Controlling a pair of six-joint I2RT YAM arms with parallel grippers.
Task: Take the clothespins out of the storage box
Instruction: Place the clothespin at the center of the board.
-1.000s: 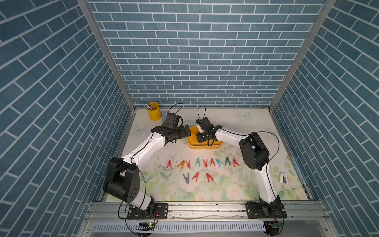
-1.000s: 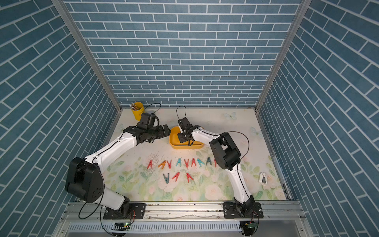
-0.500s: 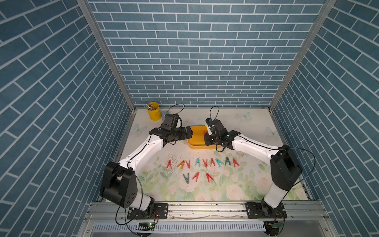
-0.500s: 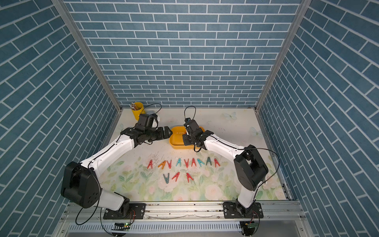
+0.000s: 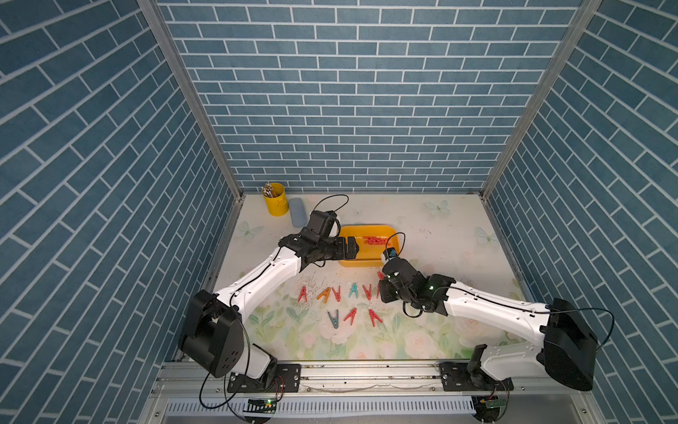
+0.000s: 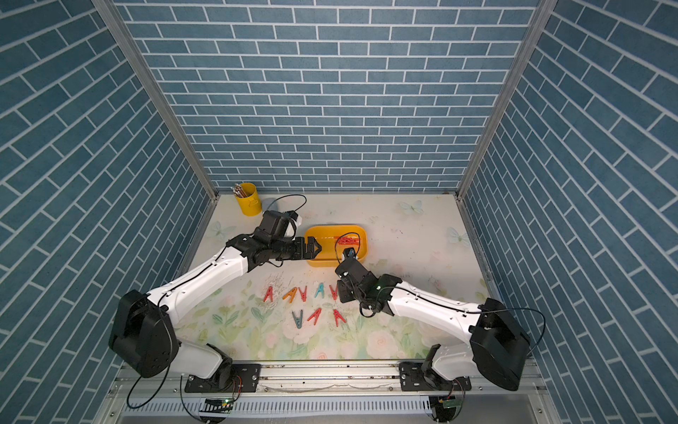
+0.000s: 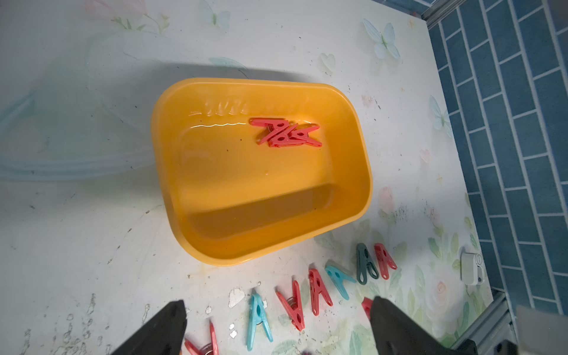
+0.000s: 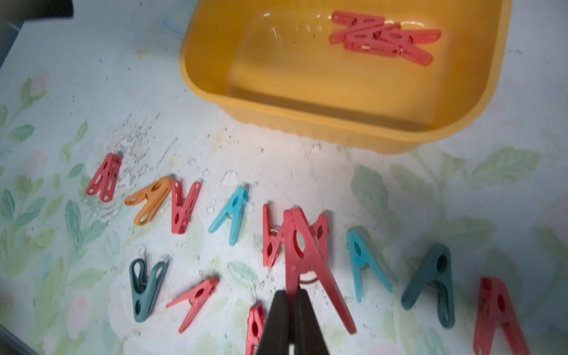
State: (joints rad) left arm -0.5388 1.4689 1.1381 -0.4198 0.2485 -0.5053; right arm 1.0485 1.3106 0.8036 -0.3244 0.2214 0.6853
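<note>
Mostly done, by the look of it: about a dozen pegs (image 8: 237,212) lie in two loose rows on the counter (image 5: 440,238) just in front of the box (image 5: 367,227). They are red, blue, dark teal and one orange. What is left inside is a small red heap (image 7: 285,133), seemingly three pegs tangled together toward the far wall; the rest of the box floor is bare.

The right hand (image 8: 292,295) is closed on one leg of a red peg (image 8: 292,227) and holds it over the upper row, near its middle. Whether it touches the counter I cannot tell. So this one is out of the box but not yet let go.

The left hand (image 5: 351,248) is wide open and empty, over the end of the box nearest its own arm, apart from the heap. My judgement: one drop, then the heap to clear.

As for writing, a raised mark (image 7: 221,109) shows on the box's inner wall, but it cannot be read. No other label is legible.
</note>
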